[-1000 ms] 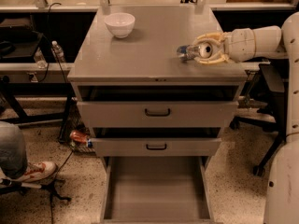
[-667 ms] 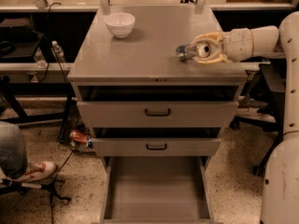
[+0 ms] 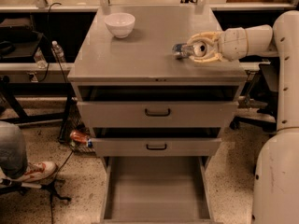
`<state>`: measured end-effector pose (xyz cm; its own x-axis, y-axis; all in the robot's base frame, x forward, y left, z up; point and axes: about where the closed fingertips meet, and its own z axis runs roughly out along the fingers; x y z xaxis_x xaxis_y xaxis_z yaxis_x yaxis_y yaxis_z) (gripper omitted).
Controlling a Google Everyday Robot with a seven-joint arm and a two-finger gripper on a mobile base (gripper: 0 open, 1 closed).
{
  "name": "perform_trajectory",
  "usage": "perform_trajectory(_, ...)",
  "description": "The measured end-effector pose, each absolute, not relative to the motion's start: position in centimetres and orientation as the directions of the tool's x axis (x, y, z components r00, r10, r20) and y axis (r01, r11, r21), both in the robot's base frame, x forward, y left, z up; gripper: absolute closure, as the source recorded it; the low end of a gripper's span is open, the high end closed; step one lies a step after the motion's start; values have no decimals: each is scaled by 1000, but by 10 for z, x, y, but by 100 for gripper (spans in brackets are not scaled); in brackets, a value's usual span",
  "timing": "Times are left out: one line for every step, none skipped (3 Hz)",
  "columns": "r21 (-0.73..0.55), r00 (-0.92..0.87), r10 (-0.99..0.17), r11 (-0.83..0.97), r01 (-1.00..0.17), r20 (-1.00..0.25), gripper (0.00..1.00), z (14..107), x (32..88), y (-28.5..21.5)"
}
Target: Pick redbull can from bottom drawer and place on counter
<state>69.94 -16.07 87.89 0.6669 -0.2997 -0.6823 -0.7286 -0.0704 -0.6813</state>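
The redbull can lies on its side, silver with blue, low over the right part of the grey counter. My gripper reaches in from the right on a white arm. Its cream fingers close around the can from above and below. I cannot tell whether the can touches the counter. The bottom drawer is pulled out at the bottom of the view, and its flat grey floor shows nothing on it.
A white bowl stands at the counter's back left. Two shut drawer fronts with black handles sit below the counter. A water bottle and an orange-red packet are left of the cabinet. A person's shoe rests on the floor at left.
My gripper has moved slightly to the left over the counter with the can still in it. Nothing else has moved.
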Motion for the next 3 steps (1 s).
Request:
perform_trajectory(-678,666,-301,-82,-731,-682,100,876,704,-155)
perform_trajectory(-674,667,-311,-101,-732,-677,85,873,708,-148)
perform_trajectory(-671,667,-318,-114,-733,-674,62,873,712,-142)
